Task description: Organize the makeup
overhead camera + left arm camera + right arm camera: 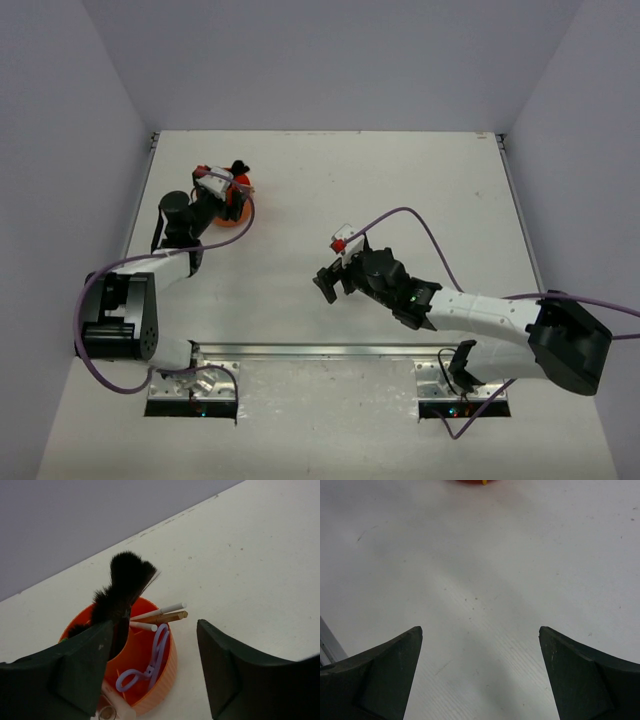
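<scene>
My left gripper (154, 630) hangs just above the orange tub (165, 675) with its jaws apart, and nothing is pressed between them. The tub stands at the far left part of the table (400, 180). Inside it a black brush (127, 580) stands upright with its flared head on top. Its lower part goes behind my left finger (85, 665), so I cannot tell if they touch. In the next compartment a lilac looped tool (155, 655) leans on the wall. Two pale sticks (167, 608) and a brown stick (165, 617) lie across the far rim, pointing to the right.

My right gripper (480, 632) is wide open and empty. It hovers over bare table near the middle, well apart from the tub.
</scene>
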You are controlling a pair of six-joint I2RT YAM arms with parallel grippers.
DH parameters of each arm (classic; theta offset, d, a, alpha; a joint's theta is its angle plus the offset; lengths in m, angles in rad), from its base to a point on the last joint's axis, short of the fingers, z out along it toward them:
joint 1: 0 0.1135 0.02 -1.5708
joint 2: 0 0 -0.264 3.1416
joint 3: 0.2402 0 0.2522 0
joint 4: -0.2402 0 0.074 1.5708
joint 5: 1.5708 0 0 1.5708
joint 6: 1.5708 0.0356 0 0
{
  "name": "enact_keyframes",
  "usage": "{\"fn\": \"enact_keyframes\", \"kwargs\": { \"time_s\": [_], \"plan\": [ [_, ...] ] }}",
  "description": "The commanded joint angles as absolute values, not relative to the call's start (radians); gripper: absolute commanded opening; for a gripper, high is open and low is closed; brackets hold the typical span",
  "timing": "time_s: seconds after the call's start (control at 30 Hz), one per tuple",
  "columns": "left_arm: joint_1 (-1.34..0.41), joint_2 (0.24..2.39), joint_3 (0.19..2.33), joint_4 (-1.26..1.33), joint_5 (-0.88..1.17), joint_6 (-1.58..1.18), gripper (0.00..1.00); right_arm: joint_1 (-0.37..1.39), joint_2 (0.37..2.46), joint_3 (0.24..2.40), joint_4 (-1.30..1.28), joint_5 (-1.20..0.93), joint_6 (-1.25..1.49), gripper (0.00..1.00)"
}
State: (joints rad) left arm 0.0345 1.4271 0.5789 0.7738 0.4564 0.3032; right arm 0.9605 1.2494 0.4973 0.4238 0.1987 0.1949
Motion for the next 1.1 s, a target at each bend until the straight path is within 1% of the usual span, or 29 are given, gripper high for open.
{"fn": "enact_keyframes", "kwargs": {
  "time_s": [0.0, 0.1, 0.17, 0.27, 0.33, 0.37, 0.43, 0.47, 0.53, 0.67, 0.77, 0.87, 1.07],
  "plan": [
    [0.044, 1.278, 0.613, 0.713, 0.498, 0.244, 0.7, 0.94, 1.2, 0.483, 0.436, 0.229, 0.216, 0.98],
    [0.044, 1.145, 0.656, 0.618, 0.453, 0.189, 0.74, 0.917, 1.18, 0.48, 0.392, 0.268, 0.247, 0.99],
    [0.044, 1.076, 0.687, 0.506, 0.395, 0.178, 0.76, 0.871, 1.174, 0.491, 0.298, 0.302, 0.286, 0.99],
    [0.044, 0.975, 0.726, 0.35, 0.206, 0.241, 0.81, 0.755, 1.164, 0.513, 0.123, 0.319, 0.393, 0.99],
    [0.044, 0.918, 0.729, 0.302, 0.119, 0.269, 0.85, 0.681, 1.146, 0.511, 0.063, 0.309, 0.467, 0.99],
    [0.044, 0.892, 0.724, 0.261, 0.039, 0.3, 0.87, 0.649, 1.132, 0.502, 0.021, 0.302, 0.503, 0.99],
    [0.048, 0.858, 0.706, 0.188, -0.098, 0.375, 0.91, 0.544, 1.057, 0.444, -0.012, 0.271, 0.556, 0.99],
    [0.052, 0.838, 0.692, 0.167, -0.135, 0.399, 0.96, 0.507, 1.024, 0.421, -0.027, 0.255, 0.59, 0.99],
    [0.07, 0.809, 0.645, 0.108, -0.227, 0.443, 1.0, 0.423, 0.913, 0.368, -0.043, 0.206, 0.628, 0.99],
    [0.13, 0.743, 0.528, -0.031, -0.221, 0.475, 1.0, 0.332, 0.808, 0.318, -0.109, 0.219, 0.626, 0.99],
    [0.159, 0.712, 0.453, -0.085, -0.23, 0.487, 1.0, 0.328, 0.792, 0.322, -0.161, 0.235, 0.589, 0.99],
    [0.188, 0.672, 0.367, -0.119, -0.209, 0.486, 1.0, 0.328, 0.792, 0.332, -0.196, 0.202, 0.605, 0.99],
    [0.189, 0.571, 0.227, -0.15, -0.187, 0.482, 1.0, 0.328, 0.784, 0.379, -0.298, 0.17, 0.634, 0.99]
  ]
}}
